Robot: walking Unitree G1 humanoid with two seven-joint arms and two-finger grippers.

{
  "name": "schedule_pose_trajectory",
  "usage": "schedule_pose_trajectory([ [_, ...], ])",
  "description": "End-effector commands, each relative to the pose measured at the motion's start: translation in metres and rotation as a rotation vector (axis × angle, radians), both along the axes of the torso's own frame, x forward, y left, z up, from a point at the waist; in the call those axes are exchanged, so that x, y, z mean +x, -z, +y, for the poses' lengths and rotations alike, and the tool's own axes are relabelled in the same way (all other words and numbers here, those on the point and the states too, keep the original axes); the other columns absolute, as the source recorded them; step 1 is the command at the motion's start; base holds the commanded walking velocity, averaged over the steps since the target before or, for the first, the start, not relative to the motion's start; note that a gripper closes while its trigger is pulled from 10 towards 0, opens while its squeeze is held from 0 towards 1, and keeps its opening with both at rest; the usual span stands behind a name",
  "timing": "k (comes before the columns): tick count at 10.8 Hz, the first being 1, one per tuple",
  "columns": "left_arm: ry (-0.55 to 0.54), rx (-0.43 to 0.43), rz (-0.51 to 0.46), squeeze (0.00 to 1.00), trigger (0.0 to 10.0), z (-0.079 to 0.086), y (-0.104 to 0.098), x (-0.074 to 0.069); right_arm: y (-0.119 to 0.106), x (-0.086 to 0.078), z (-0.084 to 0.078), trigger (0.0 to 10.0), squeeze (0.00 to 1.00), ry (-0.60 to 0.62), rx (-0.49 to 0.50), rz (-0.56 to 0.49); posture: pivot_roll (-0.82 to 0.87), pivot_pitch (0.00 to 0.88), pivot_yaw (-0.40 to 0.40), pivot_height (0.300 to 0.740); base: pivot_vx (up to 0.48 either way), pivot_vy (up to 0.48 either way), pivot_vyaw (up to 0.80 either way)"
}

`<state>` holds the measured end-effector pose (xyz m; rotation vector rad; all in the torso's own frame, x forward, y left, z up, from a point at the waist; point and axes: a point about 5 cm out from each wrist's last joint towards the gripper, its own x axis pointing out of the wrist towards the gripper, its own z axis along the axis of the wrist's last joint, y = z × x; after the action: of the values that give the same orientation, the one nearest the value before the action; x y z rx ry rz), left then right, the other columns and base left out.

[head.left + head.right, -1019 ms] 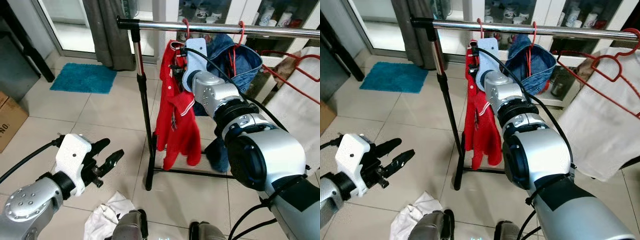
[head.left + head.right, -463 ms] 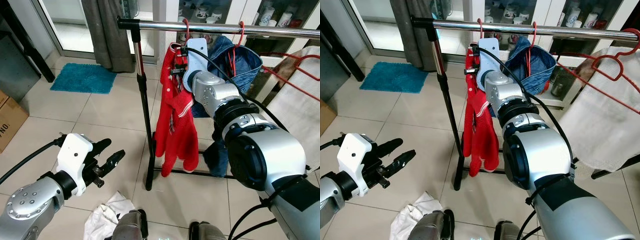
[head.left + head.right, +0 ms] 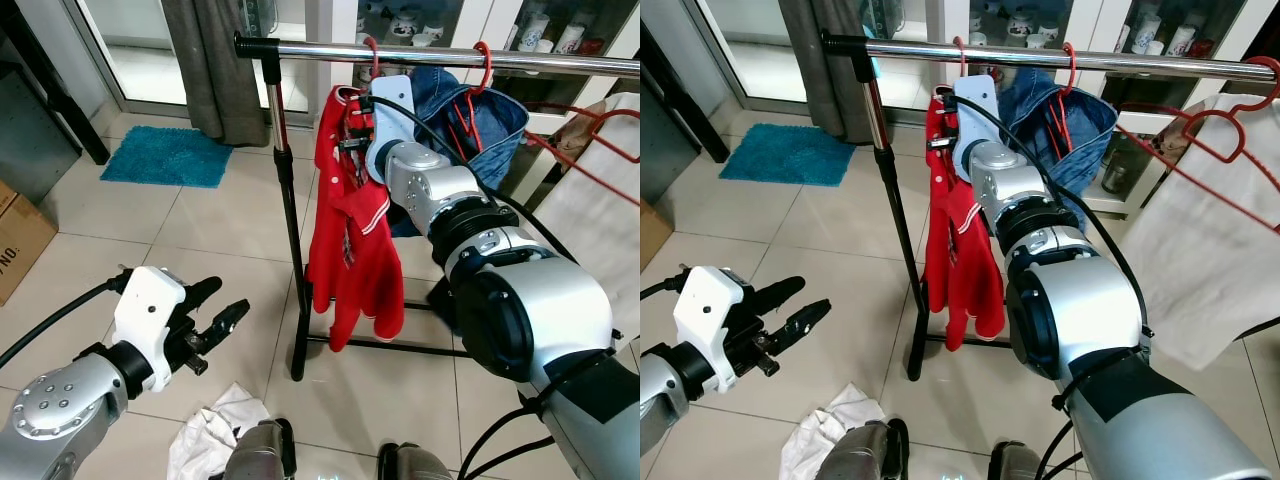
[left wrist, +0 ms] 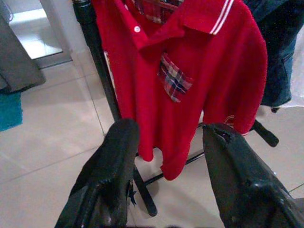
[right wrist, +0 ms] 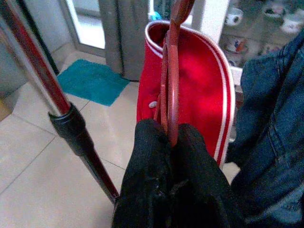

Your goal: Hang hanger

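Since half a second ago the red shirt (image 3: 352, 225) has swung back; its hanger (image 5: 172, 71) hooks the rail (image 3: 420, 55). Right claw (image 5: 171, 137) pinches the stiff, light wire neck (best hold). Left claw (image 4: 166, 156) hangs wide, empty.
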<state>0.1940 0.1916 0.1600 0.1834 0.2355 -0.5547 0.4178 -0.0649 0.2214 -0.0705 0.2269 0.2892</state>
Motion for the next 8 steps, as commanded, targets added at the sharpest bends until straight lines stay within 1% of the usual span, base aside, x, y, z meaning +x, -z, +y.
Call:
schedule_pose_trajectory([
  [1, -0.028, 0.008, -0.015, 0.0, 10.0, 0.004, -0.002, 0.001, -0.017, 0.002, 0.005, 0.0, 0.0, -0.045, -0.014, -0.092, 0.17, 0.133, 0.042, 0.74, 0.0, 0.0, 0.0],
  [2, -0.044, -0.012, -0.034, 0.0, 10.0, 0.003, -0.004, 0.004, -0.021, 0.002, 0.005, 0.0, 0.0, -0.057, -0.032, -0.131, 0.17, 0.13, 0.04, 0.74, 0.0, 0.0, 0.0],
  [3, -0.083, -0.057, -0.053, 0.0, 10.0, -0.002, -0.005, 0.007, -0.032, 0.003, 0.001, 0.0, 0.0, -0.063, -0.018, -0.224, 0.16, 0.121, 0.029, 0.74, 0.0, 0.0, 0.0],
  [4, -0.12, -0.076, -0.047, 0.0, 10.0, -0.006, -0.001, 0.008, -0.037, 0.003, -0.001, 0.0, 0.0, -0.078, -0.01, -0.286, 0.15, 0.114, 0.023, 0.74, 0.0, 0.0, 0.0],
  [5, -0.126, -0.077, -0.047, 0.0, 10.0, -0.01, 0.002, 0.008, -0.034, 0.002, -0.003, 0.0, 0.0, -0.104, -0.039, -0.316, 0.15, 0.106, 0.019, 0.74, 0.0, 0.0, 0.0],
  [7, -0.136, -0.09, -0.047, 0.0, 10.0, -0.016, 0.006, 0.009, -0.025, -0.002, -0.005, 0.0, 0.0, -0.156, -0.035, -0.343, 0.15, 0.094, 0.017, 0.74, 0.0, 0.0, 0.0],
  [8, -0.147, -0.11, -0.048, 0.0, 10.0, -0.02, 0.009, 0.012, -0.014, -0.008, -0.009, 0.0, 0.0, -0.184, -0.037, -0.371, 0.14, 0.075, 0.02, 0.74, 0.0, 0.0, 0.0],
])
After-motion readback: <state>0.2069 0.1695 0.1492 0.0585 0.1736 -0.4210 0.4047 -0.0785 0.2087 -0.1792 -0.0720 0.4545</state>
